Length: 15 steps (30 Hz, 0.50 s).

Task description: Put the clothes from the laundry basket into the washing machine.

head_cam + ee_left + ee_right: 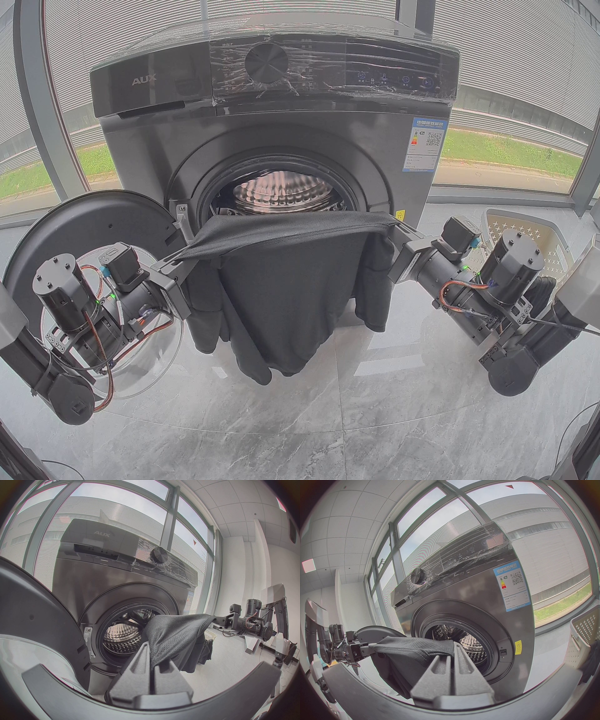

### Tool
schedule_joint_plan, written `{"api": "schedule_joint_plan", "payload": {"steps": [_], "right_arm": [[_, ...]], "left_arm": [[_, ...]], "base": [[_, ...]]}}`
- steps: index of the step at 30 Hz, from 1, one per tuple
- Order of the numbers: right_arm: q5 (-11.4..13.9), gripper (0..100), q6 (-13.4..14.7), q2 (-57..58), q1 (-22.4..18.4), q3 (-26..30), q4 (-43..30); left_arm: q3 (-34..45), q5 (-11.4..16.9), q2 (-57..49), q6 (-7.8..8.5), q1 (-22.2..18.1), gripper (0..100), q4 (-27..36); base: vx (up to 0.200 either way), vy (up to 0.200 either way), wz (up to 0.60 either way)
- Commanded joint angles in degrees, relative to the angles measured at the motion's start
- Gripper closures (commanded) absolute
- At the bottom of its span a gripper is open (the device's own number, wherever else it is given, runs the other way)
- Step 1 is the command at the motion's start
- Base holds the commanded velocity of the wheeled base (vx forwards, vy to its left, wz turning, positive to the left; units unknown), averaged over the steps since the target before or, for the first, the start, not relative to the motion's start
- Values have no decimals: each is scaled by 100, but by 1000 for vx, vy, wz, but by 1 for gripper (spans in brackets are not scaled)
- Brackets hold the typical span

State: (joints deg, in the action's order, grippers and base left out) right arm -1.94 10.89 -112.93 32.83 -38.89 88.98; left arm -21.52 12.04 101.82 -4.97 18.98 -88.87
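Note:
A dark grey garment (294,281) hangs stretched between my two grippers, right in front of the open drum (281,190) of the washing machine (275,119). My left gripper (181,256) is shut on its left end, my right gripper (394,228) shut on its right end. The top edge is taut and level with the lower half of the drum mouth; the rest droops toward the floor. The left wrist view shows the garment (175,636) leaving my shut fingers (140,667). In the right wrist view the cloth (412,652) runs from my fingers (440,670) to the other gripper.
The machine's round door (81,231) stands swung open at the left, behind my left arm. A cream laundry basket (531,234) sits at the right by the window, with dark cloth (592,661) hanging on its side. Pale marble floor (375,387) lies in front.

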Motion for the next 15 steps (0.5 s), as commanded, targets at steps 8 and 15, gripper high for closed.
{"api": "schedule_joint_plan", "payload": {"steps": [8,15], "right_arm": [[0,100,10,-9,13,4,41],[0,100,10,-18,13,13,41]], "left_arm": [[-10,0,-13,-4,0,100,-8],[-10,8,-21,5,-8,100,-8]], "base": [[0,0,0],[0,0,0]]}}
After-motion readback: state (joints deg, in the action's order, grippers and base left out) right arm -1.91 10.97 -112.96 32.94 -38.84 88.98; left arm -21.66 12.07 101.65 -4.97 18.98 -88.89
